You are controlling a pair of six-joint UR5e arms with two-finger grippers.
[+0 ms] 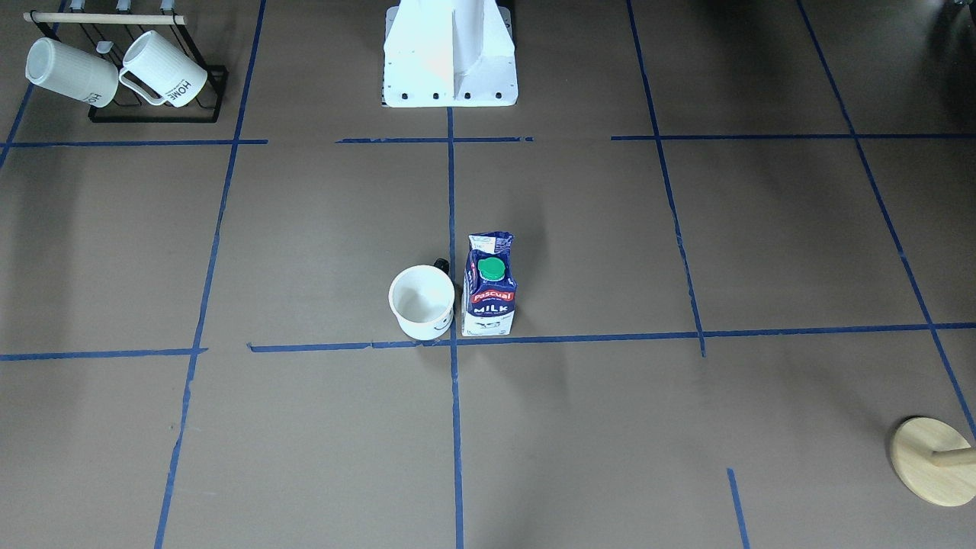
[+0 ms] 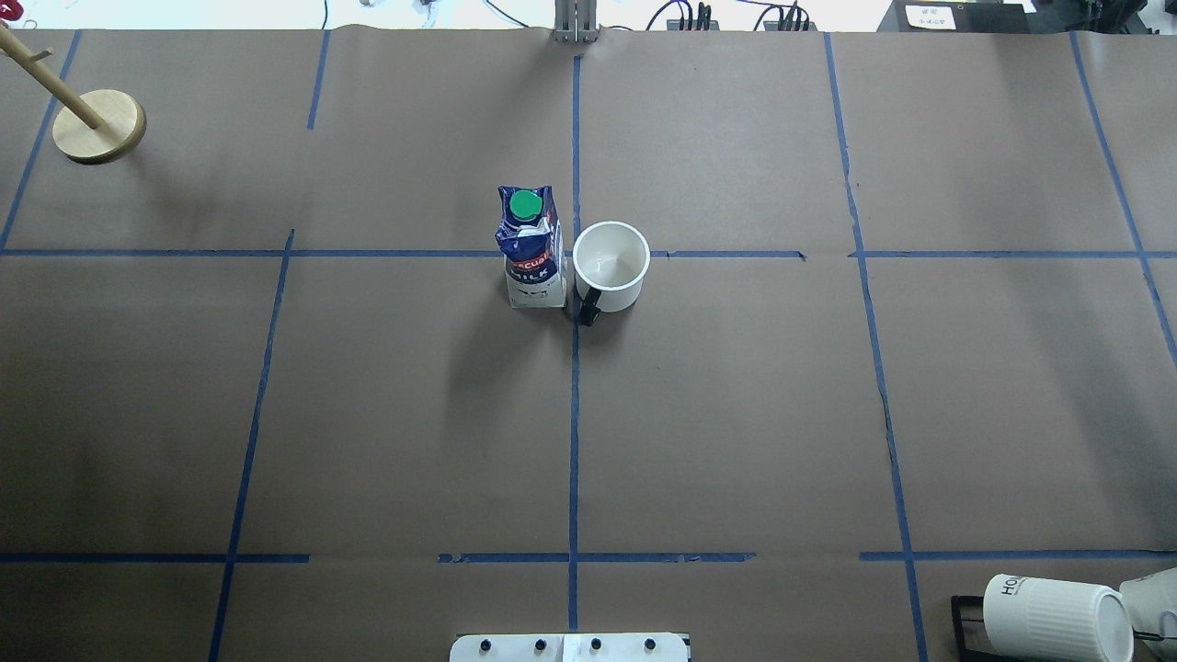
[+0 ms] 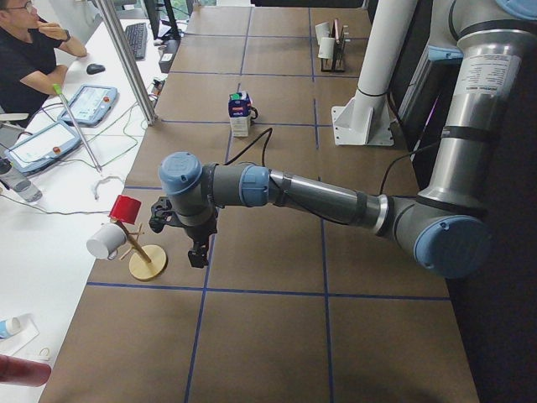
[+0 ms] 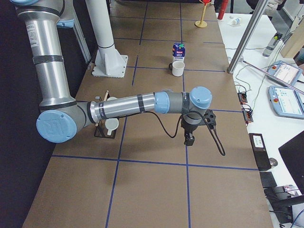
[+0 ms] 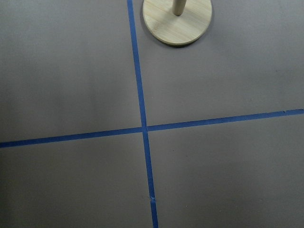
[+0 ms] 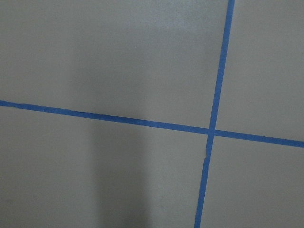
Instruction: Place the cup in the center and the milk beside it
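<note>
The cup [image 1: 422, 301], a smooth white mug with a black handle, stands upright at the table's middle, by the crossing of the blue tape lines. The milk [image 1: 489, 286], a blue and white carton with a green cap, stands upright right beside it, almost touching. Both also show in the overhead view, cup [image 2: 611, 265] and milk [image 2: 531, 248]. My left gripper [image 3: 198, 252] hangs over the table near the wooden stand, far from both. My right gripper [image 4: 189, 139] hangs over bare table at the other end. I cannot tell whether either is open or shut.
A black rack with ribbed "HOME" mugs [image 1: 122, 72] stands at the corner on my right. A wooden peg stand [image 1: 934, 460] stands at the far corner on my left; its base shows in the left wrist view [image 5: 177, 21]. The white robot base [image 1: 450, 61] is at the table edge.
</note>
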